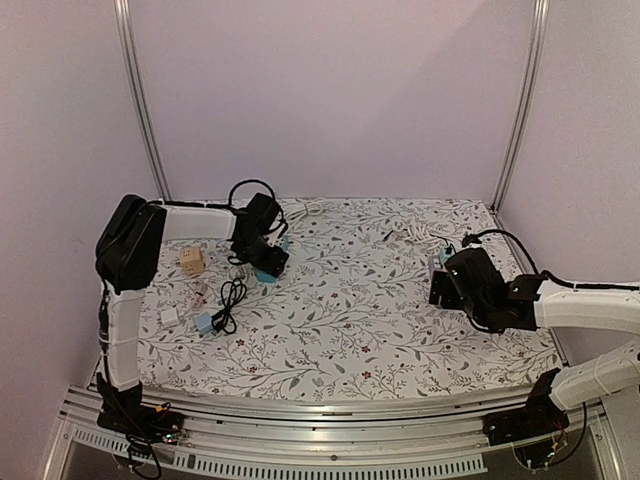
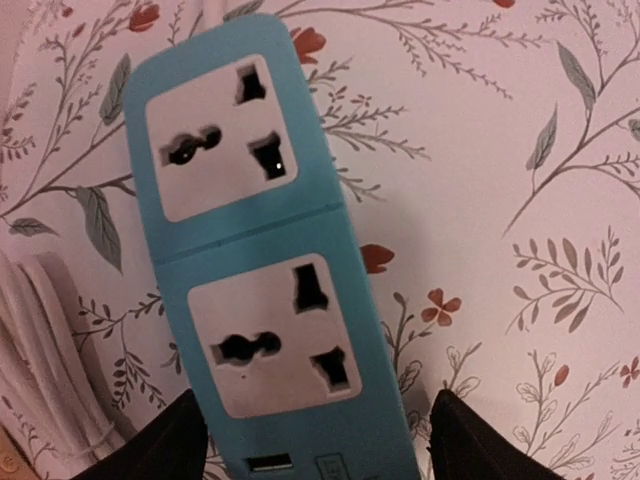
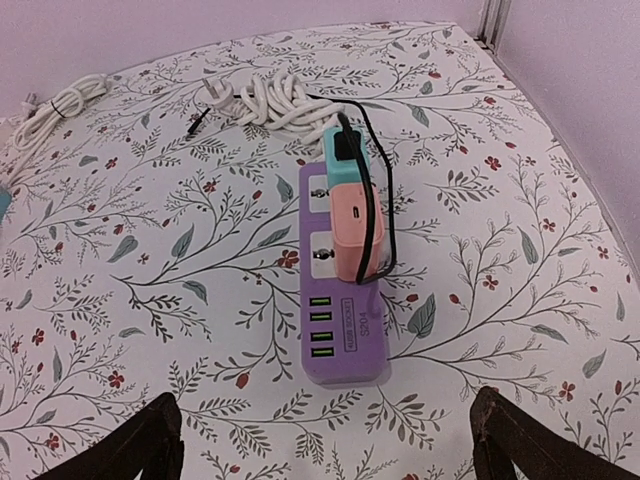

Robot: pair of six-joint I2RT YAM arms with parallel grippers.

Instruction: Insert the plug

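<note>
A blue power strip with two empty universal sockets lies on the floral cloth; it also shows in the top view. My left gripper is open and straddles its near end, one finger on each side. A purple power strip with several green USB ports carries a pink and teal adapter with a black cable. My right gripper is open and empty, hovering short of that strip's near end. A small blue plug on a black cable lies loose at the left.
A tan block and a small white adapter lie near the left edge. Coiled white cables lie behind the purple strip, with another white bundle farther left. White cord lies beside the blue strip.
</note>
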